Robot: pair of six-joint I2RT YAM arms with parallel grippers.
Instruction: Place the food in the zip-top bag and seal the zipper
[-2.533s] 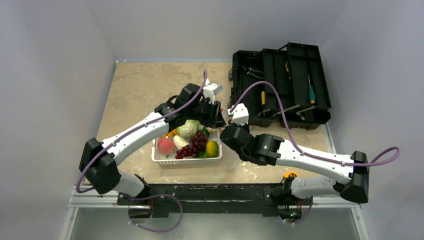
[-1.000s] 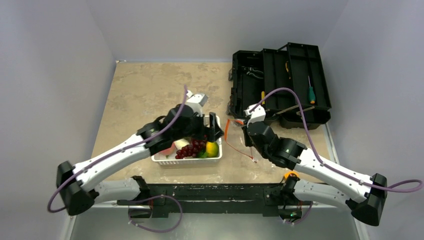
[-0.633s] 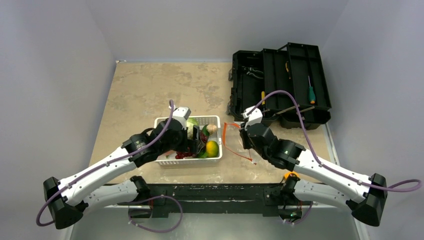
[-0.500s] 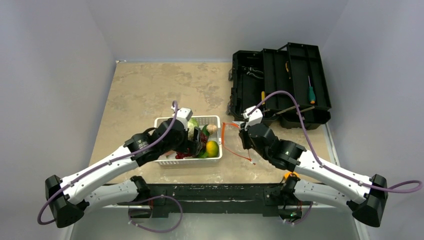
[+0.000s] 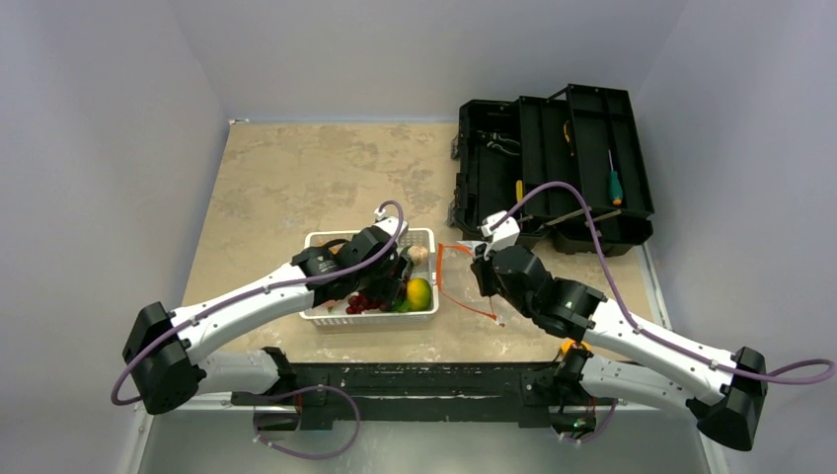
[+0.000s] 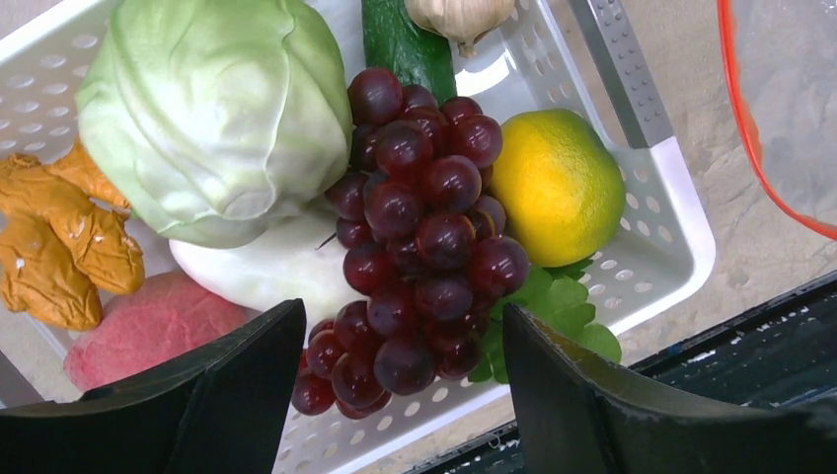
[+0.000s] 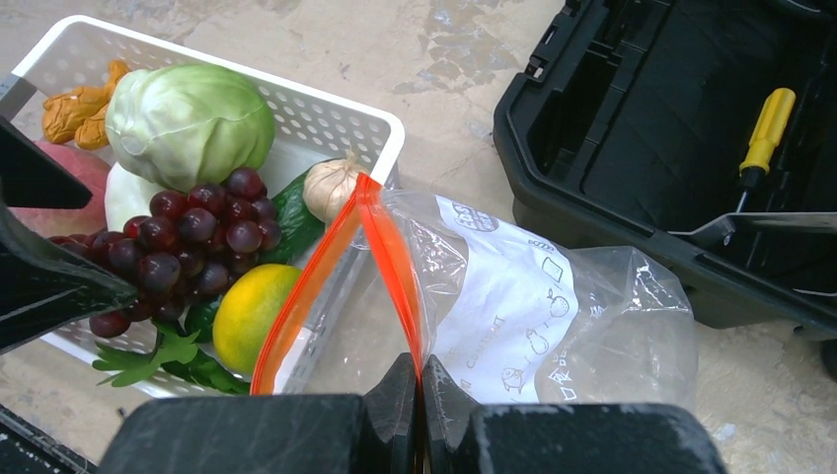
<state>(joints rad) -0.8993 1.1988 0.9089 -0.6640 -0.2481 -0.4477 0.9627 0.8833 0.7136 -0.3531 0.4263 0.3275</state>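
At the middle of the worktop's (image 5: 296, 178) near edge, we see the left arm's jaws spread wide, straddling the purple grapes (image 6: 415, 237) in the white basket (image 6: 681, 227) and not yet closed. The right arm's jaws are clamped on the zipper (image 7: 395, 257), holding open the mouth of the zip-top bag (image 7: 533, 306), which lies between the basket and the black toolbox (image 7: 671, 138). We judge two risks: a shallow pinch could drop the bunch, and a mouth held by one edge may sag shut.

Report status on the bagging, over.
Left gripper open, straddling grapes in basket. Right gripper shut on zipper, zip-top bag mouth open, empty. Basket wall between them.
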